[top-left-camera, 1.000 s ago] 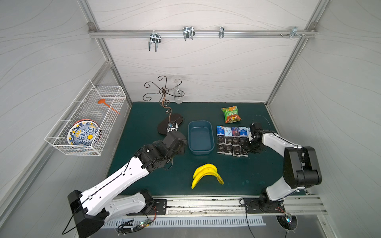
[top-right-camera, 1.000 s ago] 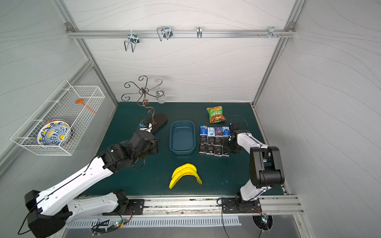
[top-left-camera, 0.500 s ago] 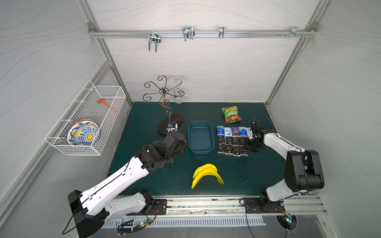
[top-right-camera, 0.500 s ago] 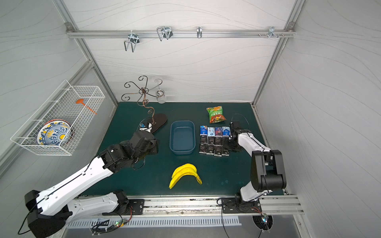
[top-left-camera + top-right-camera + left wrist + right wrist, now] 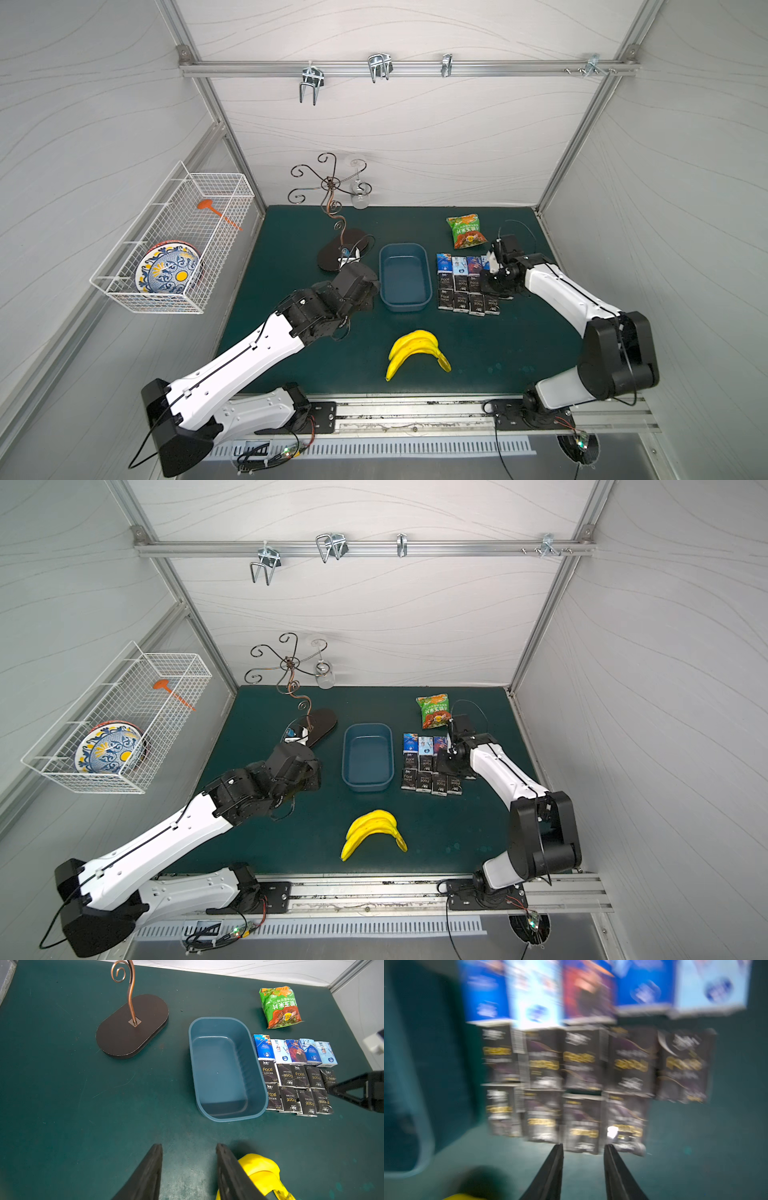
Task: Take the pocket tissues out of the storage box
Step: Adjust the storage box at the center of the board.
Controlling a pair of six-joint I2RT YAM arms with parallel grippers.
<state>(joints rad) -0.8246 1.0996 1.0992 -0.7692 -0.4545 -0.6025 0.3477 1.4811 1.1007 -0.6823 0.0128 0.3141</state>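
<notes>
A bunch of yellow bananas lies on the green worktop near the middle of its front edge. A green-orange snack bag lies toward the back-right corner. A scrolled metal stand near the back edge carries a hanging glass. A wall-mounted wire basket holds a patterned plate.

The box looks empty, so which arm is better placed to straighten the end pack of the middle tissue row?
Right. The right end effector hangs open by that end pack; the left end effector is across the storage box from the pocket tissues.
</notes>
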